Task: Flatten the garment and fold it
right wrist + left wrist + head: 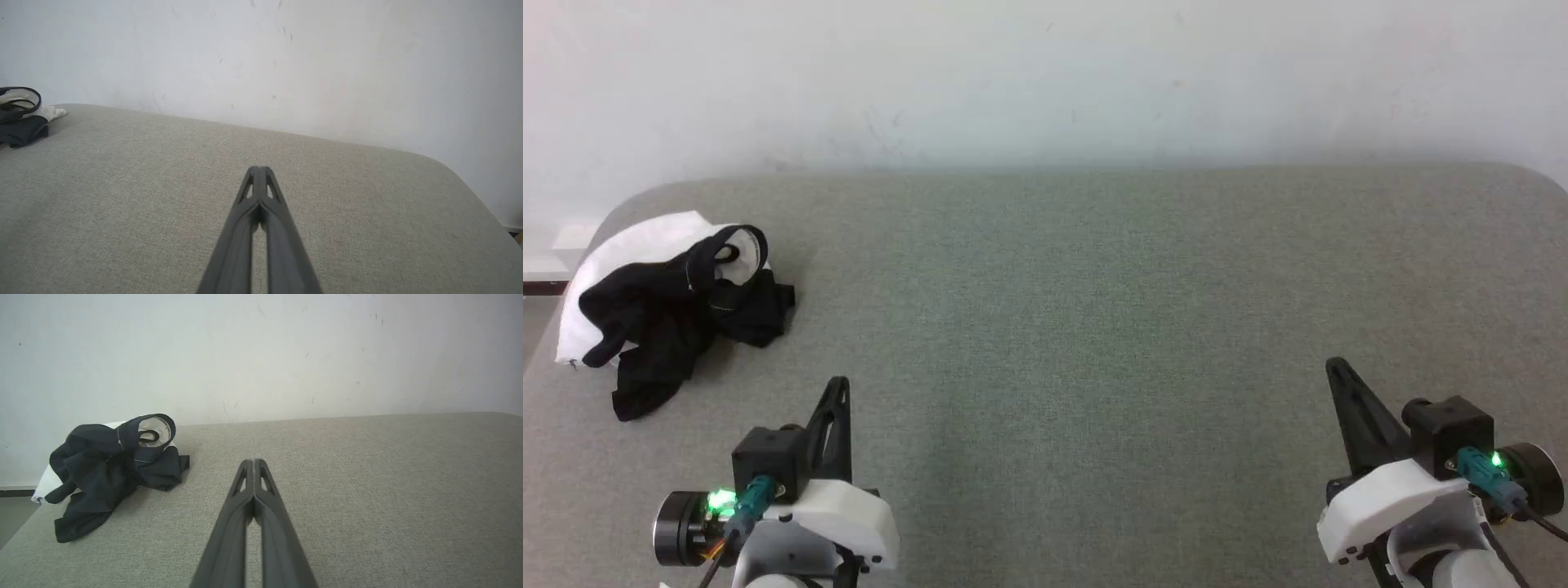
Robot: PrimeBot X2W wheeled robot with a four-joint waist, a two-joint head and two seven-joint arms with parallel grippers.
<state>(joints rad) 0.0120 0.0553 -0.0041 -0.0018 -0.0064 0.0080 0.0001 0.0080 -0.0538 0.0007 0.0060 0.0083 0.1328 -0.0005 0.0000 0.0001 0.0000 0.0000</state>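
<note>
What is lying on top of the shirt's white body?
On the garment, black sleeves and the neck trim bunch over the white body; fabric beneath them is covered.

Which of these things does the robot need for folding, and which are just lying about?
For the job:
the garment, a crumpled heap at far left
the left gripper and the right gripper, both shut and empty

Just surroundings:
the grey table under the garment
the white wall behind

Even, soft light; faint shadows.
</note>
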